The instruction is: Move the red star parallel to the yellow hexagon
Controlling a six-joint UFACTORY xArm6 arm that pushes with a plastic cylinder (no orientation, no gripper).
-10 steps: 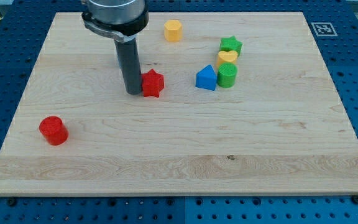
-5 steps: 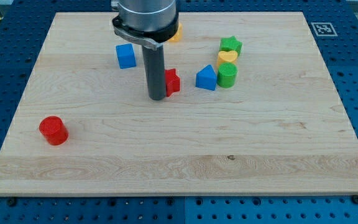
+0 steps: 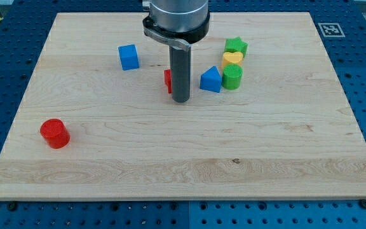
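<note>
Straight dark grey rod, my tip (image 3: 181, 100), silver-and-black round collar above

The red star (image 3: 168, 81) is being covered almost wholly by the dark rod just above the frame's centre; only a thin red sliver is showing at the rod's left edge, so its star shape cannot be made out and contact with my tip (image 3: 181, 100) cannot be judged. The yellow hexagon is being hidden entirely behind the arm's grey housing (image 3: 175, 19) at the upper middle. That housing is being cut off by the top edge of the frame. The wooden board's (image 3: 183, 172) lower corners are being shown above the bottom edge. The printed marker (image 3: 330, 29) at upper right is too small to be read.
</note>
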